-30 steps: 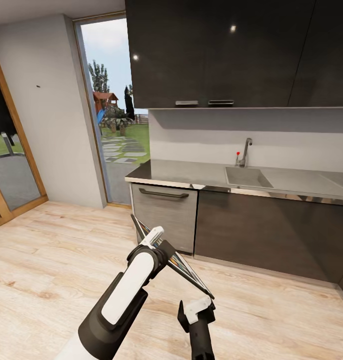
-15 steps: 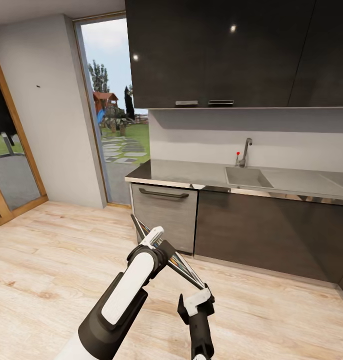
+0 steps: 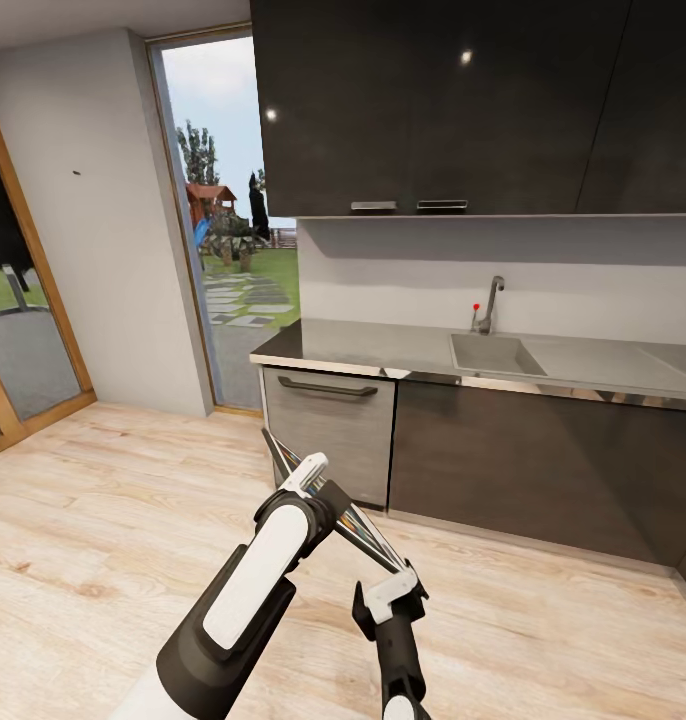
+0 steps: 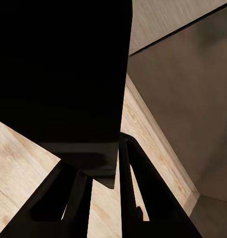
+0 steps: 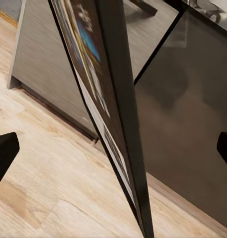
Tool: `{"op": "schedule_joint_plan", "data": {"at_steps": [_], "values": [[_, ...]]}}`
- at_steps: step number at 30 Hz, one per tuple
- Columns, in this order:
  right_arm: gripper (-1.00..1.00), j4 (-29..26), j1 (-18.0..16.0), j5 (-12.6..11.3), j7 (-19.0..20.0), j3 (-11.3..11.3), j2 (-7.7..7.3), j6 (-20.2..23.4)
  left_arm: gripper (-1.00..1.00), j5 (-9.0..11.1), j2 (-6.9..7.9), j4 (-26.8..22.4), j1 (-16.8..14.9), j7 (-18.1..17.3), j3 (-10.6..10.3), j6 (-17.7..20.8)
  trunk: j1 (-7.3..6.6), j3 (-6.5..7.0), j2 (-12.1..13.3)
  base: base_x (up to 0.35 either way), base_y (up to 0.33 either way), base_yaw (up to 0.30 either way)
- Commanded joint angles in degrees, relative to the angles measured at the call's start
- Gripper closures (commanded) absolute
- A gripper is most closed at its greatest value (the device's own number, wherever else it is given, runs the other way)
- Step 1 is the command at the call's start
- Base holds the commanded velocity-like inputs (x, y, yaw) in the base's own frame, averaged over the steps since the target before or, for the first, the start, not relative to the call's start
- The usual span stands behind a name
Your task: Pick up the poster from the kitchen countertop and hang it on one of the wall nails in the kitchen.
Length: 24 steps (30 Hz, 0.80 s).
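One long grey kitchen countertop (image 3: 403,348) with a sink (image 3: 495,353) stands over the wood floor (image 3: 103,500), and in front of it the left gripper (image 3: 318,478) seems shut tight on the tilted poster (image 3: 368,540) while the right gripper (image 3: 391,598), jaws wide apart, sits by its lower end.
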Motion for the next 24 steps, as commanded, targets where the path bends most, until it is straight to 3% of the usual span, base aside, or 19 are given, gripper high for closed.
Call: {"op": "schedule_joint_plan", "data": {"at_steps": [1, 24], "values": [[-1.00, 0.0, -0.1, 0.5, -0.3, 0.1, 0.00, 0.5, 1.00, 0.0, -0.01, 0.0, -0.1, 0.3, 0.0, 0.7, 0.00, -0.06, 0.0, 0.000, 0.000, 0.000], [-1.00, 0.5, -1.7, 0.3, 2.5, 0.0, -0.07, 0.6, 1.00, 0.0, -0.01, 0.0, -0.1, 0.3, 0.0, 0.6, 0.00, -0.06, 0.0, 0.000, 0.000, 0.000]]}}
